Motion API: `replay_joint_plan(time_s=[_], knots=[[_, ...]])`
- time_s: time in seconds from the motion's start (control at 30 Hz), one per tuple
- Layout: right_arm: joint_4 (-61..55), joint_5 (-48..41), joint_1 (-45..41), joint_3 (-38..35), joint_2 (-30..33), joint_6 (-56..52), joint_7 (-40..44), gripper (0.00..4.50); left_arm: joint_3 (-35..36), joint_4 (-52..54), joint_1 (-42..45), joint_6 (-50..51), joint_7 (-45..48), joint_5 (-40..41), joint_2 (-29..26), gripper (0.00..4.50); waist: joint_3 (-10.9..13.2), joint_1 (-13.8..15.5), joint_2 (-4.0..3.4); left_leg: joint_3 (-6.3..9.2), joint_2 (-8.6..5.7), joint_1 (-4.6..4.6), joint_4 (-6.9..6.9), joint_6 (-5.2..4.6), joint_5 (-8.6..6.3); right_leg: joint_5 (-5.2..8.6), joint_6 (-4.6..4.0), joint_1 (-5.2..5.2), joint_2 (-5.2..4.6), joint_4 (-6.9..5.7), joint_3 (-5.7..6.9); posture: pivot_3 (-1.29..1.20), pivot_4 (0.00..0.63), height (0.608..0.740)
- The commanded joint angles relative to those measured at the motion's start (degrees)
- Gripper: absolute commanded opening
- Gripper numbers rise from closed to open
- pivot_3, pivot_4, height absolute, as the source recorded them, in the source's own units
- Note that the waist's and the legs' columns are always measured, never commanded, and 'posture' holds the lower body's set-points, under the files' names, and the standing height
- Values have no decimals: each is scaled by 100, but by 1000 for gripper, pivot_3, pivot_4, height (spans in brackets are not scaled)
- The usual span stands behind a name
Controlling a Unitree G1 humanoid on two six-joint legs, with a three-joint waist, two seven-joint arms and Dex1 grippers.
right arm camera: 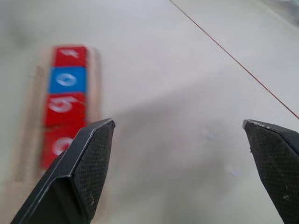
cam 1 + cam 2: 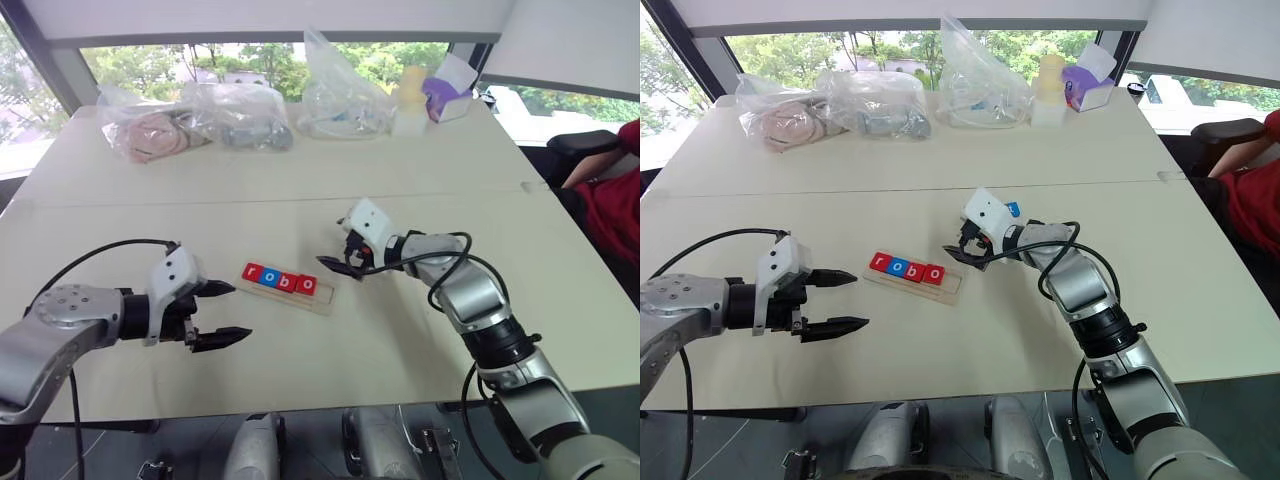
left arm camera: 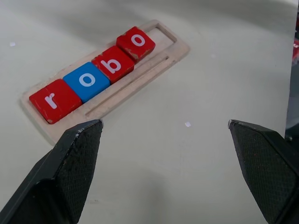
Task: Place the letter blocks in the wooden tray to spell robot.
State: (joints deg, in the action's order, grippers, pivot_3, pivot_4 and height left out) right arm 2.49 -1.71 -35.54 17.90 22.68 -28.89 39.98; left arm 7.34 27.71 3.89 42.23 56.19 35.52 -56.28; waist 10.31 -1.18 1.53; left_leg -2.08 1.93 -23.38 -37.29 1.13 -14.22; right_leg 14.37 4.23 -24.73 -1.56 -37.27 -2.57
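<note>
The wooden tray [image 2: 323,294] lies at the table's middle, between my two grippers. Four letter blocks sit in it in a row: a red r [image 3: 55,99], a blue o [image 3: 87,80], a red b [image 3: 112,63] and a red o [image 3: 136,43]. The tray's slot at the right end [image 3: 163,36] is bare. My left gripper [image 2: 230,312] is open, hovering just left of the tray. My right gripper [image 2: 340,258] is open with nothing between its fingers, just right of the tray's bare end. A small blue piece [image 2: 1012,209] shows behind the right wrist; I cannot read a letter on it.
Clear plastic bags [image 2: 235,115] with odds and ends line the table's far side, beside a pale bottle [image 2: 410,100] and a purple box [image 2: 447,95]. A person in red [image 2: 615,205] sits at the table's right edge. A seam [image 2: 300,200] crosses the tabletop.
</note>
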Motion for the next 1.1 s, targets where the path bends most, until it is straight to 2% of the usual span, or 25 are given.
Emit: replay_joint_plan(time_s=[0.03, 0.5, 0.67, 0.77, 0.87, 0.97, 1.1], knots=[[118, 161, 8, 164, -93, 354, 45, 4467, -36, 5, 98, -65, 27, -50, -7, 4500, 0, -14, 0, 0, 0, 0, 0, 0, 0, 0, 0, -1, 1, 0, 0, 0, 150, 735], [140, 218, 107, 252, -173, 539, 191, 4467, 7, 91, 1, -45, -41, -19, -11, 4500, 0, -1, 0, 0, 1, 0, 1, 0, 0, 0, 1, 0, 0, 0, -1, 0, 150, 735], [58, 44, 92, -375, -38, 567, -81, 4467, 141, 127, 13, -84, -161, 57, 102, 4500, 0, 3, 0, 0, 1, 0, 1, 0, 0, 0, 1, 0, 0, 0, -1, 0, 150, 735], [-418, -566, 192, -1328, -213, -97, -455, 4467, 314, 33, 444, -81, -581, 279, 572, 4500, 1, 38, 1, 2, 0, -2, 0, 0, 0, 0, 1, 1, -2, 0, -1, 0, 150, 735], [-833, -750, 295, -1996, -375, -799, -1114, 4467, 302, -85, 865, -9, -939, 325, 990, 4500, -3, 43, 6, 11, -1, -3, -6, 0, 0, -11, 20, 7, 0, 1, 2, 0, 150, 735], [-1032, -989, 356, -2386, -694, -1314, -1614, 4467, 130, -83, 1085, 65, -1013, 447, 1252, 4500, -4, -5, 6, 13, -2, 3, -1, 0, 0, -12, 21, 11, -1, 1, -1, 0, 150, 735], [-761, -773, 345, -2236, -701, -1460, -1888, 4467, -230, -248, 1374, -109, -1011, 216, 1496, 4500, -4, -27, 6, 12, -1, 5, 3, 0, 0, -13, 22, 8, 9, -3, 0, 0, 150, 735]])
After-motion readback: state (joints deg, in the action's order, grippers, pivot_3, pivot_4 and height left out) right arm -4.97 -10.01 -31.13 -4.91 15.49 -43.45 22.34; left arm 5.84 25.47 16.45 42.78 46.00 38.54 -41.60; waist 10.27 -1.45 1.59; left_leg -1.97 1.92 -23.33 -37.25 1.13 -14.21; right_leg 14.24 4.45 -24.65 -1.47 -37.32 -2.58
